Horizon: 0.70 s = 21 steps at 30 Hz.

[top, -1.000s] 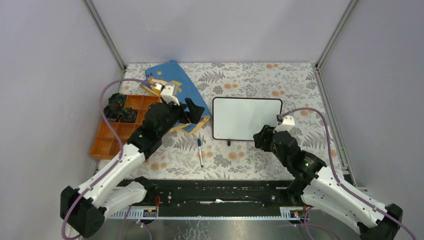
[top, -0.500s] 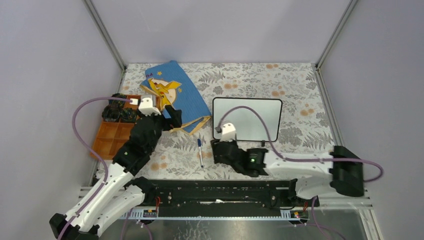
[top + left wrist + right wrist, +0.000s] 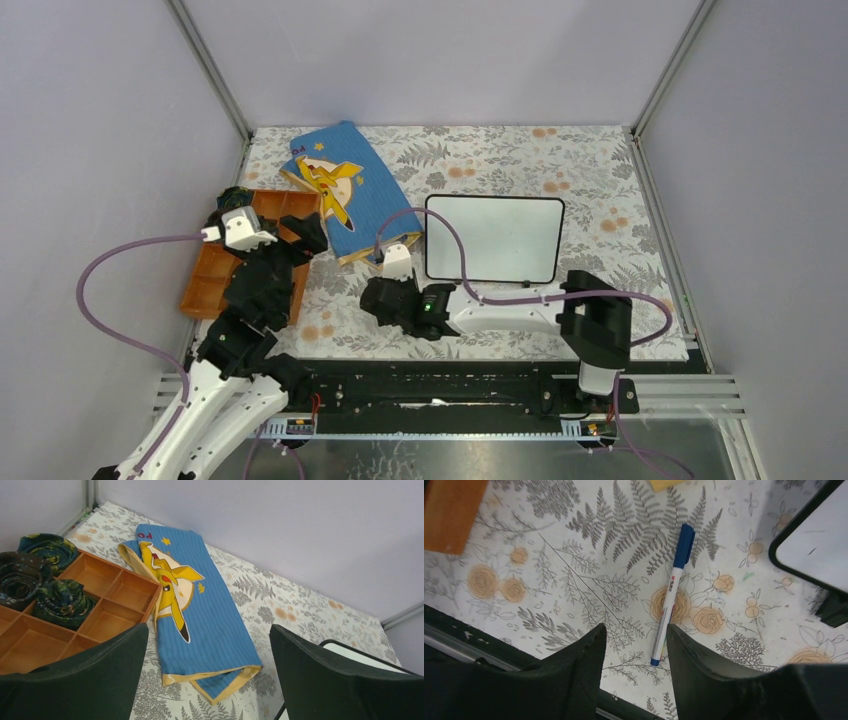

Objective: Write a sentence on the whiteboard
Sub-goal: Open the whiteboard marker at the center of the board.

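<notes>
At the near edge of the floral-print table (image 3: pixel 600 200), the right gripper (image 3: pixel 634 635) hung low over a slim white marker with a blue cap (image 3: pixel 672 592). Its black fingers (image 3: pixel 589 650) were parted to either side of the pen's near end, grasping nothing. To the left, the left gripper (image 3: pixel 207 635) stood spread wide and empty above the right edge of an orange compartment tray (image 3: pixel 215 270), which held dark rolled fabric (image 3: pixel 30 575) in its far cells. The small white whiteboard with a thin black frame (image 3: pixel 493 238) lay flat at centre-right, just beyond the right arm, showing a plain white face. At far left lay a blue striped cloth with a yellow cartoon figure (image 3: pixel 350 185), beside the tray.
</notes>
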Each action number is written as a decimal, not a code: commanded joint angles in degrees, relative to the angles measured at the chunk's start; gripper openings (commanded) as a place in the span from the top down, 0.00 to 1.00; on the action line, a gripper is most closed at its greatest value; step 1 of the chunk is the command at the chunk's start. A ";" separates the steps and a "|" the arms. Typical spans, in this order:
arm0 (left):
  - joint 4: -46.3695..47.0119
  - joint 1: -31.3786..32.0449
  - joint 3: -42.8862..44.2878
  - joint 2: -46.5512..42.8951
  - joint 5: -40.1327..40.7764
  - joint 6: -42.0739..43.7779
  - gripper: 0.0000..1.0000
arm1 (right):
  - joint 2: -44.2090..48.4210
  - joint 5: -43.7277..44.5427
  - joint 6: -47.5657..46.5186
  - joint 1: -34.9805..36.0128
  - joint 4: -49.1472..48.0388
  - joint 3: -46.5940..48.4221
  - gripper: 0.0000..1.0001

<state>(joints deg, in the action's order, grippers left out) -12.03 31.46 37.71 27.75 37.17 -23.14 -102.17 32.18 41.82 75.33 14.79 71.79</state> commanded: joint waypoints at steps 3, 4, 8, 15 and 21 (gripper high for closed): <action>2.27 0.08 -1.50 -2.24 2.94 2.03 0.01 | -4.35 -5.61 2.65 -1.99 4.27 3.22 0.49; 2.15 0.15 -1.34 -2.11 2.57 2.04 0.01 | -5.07 -5.85 2.62 -2.17 4.66 3.69 0.49; 1.75 0.33 -1.10 -1.56 1.83 2.12 0.01 | -7.74 -6.77 2.31 -3.42 6.29 5.27 0.50; 2.14 0.61 -1.18 -1.08 -0.10 2.55 0.01 | -9.59 -8.86 1.52 -5.20 4.53 4.50 0.54; 1.98 0.88 -1.06 -0.77 -0.43 2.48 0.01 | -10.65 -9.85 1.09 -5.94 4.46 4.57 0.58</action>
<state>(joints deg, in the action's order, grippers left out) -12.03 31.88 37.01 26.94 36.97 -21.67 -112.27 23.35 43.27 69.97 19.44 74.39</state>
